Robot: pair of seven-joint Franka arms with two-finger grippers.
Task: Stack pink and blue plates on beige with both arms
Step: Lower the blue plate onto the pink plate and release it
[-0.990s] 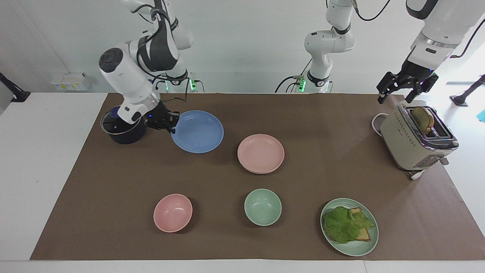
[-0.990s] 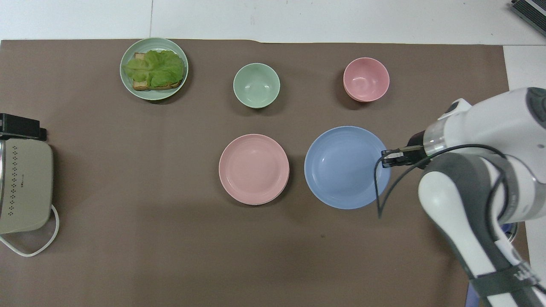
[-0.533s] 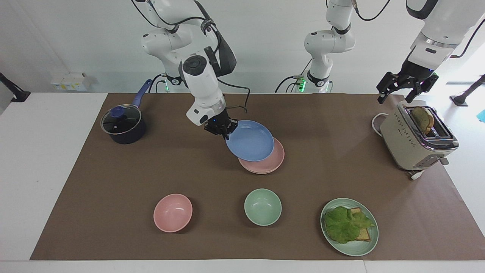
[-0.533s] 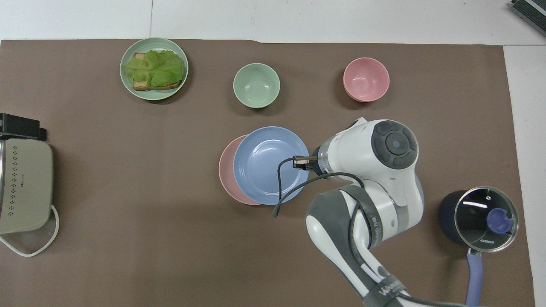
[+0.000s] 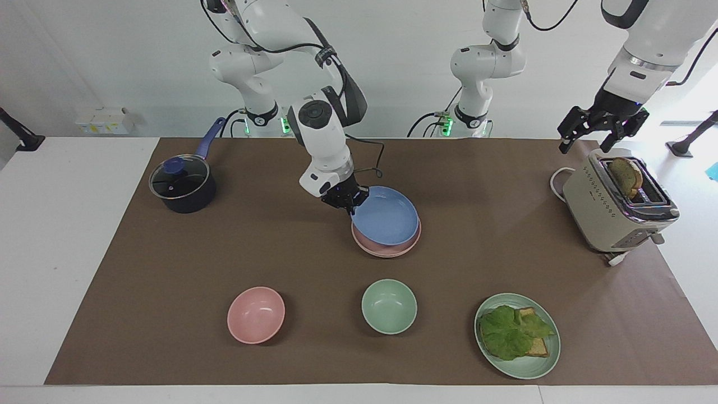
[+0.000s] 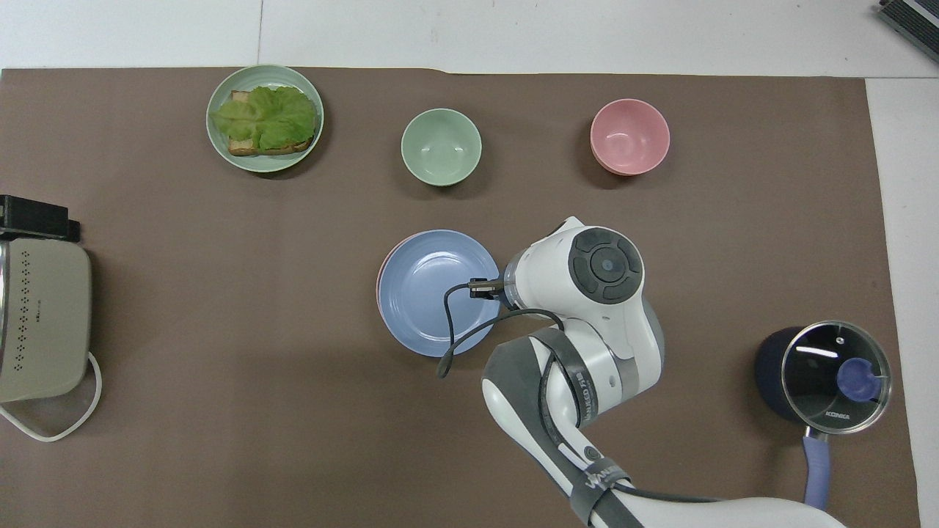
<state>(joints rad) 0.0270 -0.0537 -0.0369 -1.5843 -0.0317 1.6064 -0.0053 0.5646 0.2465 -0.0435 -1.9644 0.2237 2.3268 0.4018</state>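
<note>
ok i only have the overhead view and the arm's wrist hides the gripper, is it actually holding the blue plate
Observer: Yes. In the facing view the right gripper is shut on the rim of the blue plate, on the left side.
Operator: is the plate down on the pink one
Observer: It sits low over the pink plate, whose rim shows under the edge farther from the robots. I cannot tell if the gripped edge is fully seated.
Operator: and the other arm
Observer: The left gripper waits open in the air over the toaster.
</note>
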